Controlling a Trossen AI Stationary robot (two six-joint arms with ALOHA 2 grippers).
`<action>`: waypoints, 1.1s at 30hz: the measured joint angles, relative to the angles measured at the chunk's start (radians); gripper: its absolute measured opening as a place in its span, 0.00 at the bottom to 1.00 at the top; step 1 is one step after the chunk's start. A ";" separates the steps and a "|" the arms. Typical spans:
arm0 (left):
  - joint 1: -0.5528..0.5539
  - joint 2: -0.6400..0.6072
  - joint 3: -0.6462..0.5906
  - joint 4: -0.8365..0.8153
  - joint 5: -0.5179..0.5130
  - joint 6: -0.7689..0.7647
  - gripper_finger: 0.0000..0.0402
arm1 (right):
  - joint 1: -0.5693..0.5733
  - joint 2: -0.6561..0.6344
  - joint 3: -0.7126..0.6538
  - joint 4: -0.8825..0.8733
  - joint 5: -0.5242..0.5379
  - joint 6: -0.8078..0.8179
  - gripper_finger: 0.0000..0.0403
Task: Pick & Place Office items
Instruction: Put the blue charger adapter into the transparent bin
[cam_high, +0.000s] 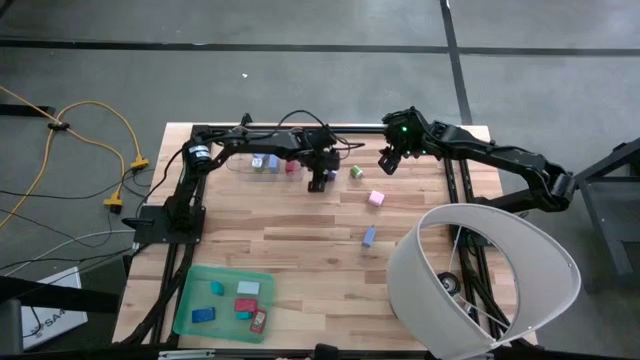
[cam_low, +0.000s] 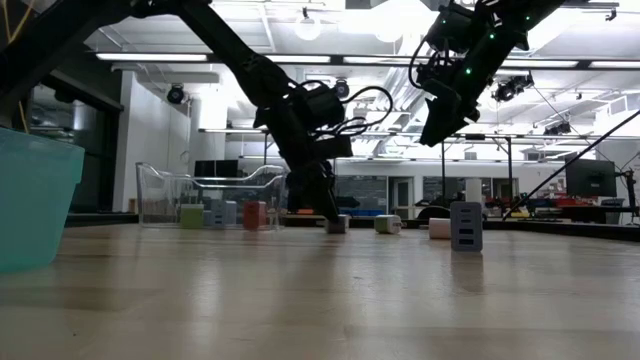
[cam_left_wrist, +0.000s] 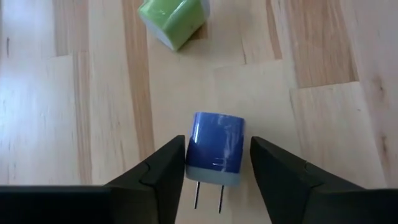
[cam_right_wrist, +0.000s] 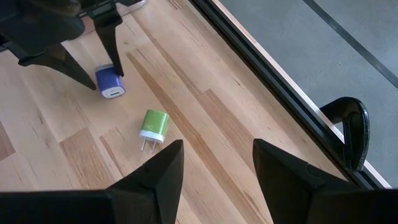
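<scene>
Straddling the small blue plastic plug adapter (cam_left_wrist: 215, 149), left gripper (cam_left_wrist: 216, 163) jaws ajar, one finger touching; green rounded plug adapter (cam_left_wrist: 173, 20) just beyond; right gripper (cam_right_wrist: 216, 165) hovers, jaws parted, empty.

No lettering, brand or number is legible on any of the items on the tabletop (cam_high: 300, 240). A white sheet on the floor (cam_high: 45, 318) off the tabletop's left corner bears dark print too small to read

Overhead looks straight down, low camera level across the table (cam_high: 300, 230), both wrist cameras close above it.
</scene>
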 joint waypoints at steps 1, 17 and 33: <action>-0.003 0.000 0.000 0.000 -0.001 0.000 0.42 | 0.000 0.000 0.000 0.000 0.000 0.000 0.45; -0.020 0.000 0.000 -0.014 -0.009 -0.024 0.39 | 0.001 0.000 0.000 -0.001 -0.071 0.001 0.45; -0.041 0.043 0.002 -0.013 -0.048 -0.028 0.39 | 0.000 0.000 0.000 -0.020 -0.067 0.001 0.45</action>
